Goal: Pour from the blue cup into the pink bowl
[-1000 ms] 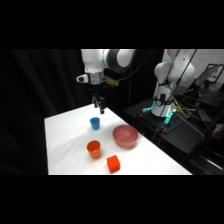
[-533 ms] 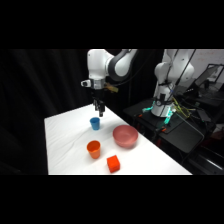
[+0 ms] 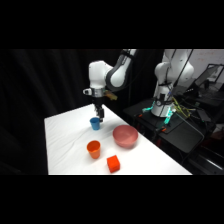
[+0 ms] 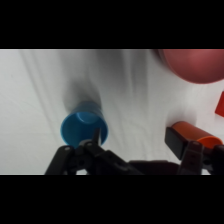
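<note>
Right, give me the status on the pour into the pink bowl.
Done: the gripper has come down to the blue cup, which stands upright on the table. In hand: the gripper is still open at the cup; one of the fingers sits at its rim. Left: close on the cup, lift, carry to the pink bowl, tip.

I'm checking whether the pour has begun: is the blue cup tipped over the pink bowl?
No: in the side view the blue cup stands upright on the table, apart from the pink bowl.
</note>
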